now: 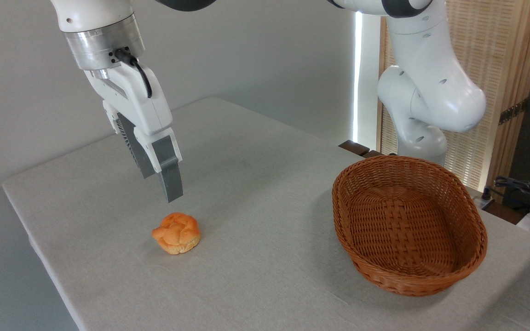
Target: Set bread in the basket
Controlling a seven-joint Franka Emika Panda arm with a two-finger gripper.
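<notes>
Gripper hangs over the table, empty, well above one bread; finger gap unclear from this angle. One basket sits well apart at right, nothing inside it.

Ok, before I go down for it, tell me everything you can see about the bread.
The bread is a small golden-orange bun with a lumpy, knotted top and a paler base, looking glazed and soft. It sits upright and whole on the grey tablecloth, left of centre and well apart from the empty wicker basket on the right. Nothing touches it but the cloth. The gripper hangs well above and slightly behind it, its fingers clear of the bun.
</notes>
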